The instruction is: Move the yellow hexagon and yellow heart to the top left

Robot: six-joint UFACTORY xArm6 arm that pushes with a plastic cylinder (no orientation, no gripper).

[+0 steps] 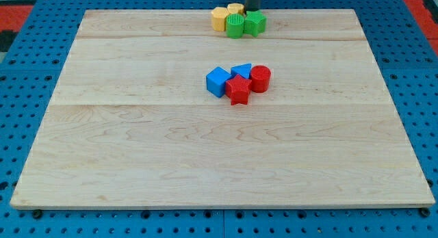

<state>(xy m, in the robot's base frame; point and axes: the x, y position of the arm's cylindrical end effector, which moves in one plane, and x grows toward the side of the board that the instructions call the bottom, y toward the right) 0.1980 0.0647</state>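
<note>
One rod (252,1) upright at view's top edge; my tip hidden behind green block (255,22), beside yellow heart (236,8).

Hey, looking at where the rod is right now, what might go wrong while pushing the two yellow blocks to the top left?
1. My tip sits at the view's top behind the cluster, so a push may drag the green blocks along with the yellow hexagon.
2. The yellow heart is mostly hidden behind them and could be left behind.
3. The cluster sits near the board's top edge; blocks might slip off.
</note>
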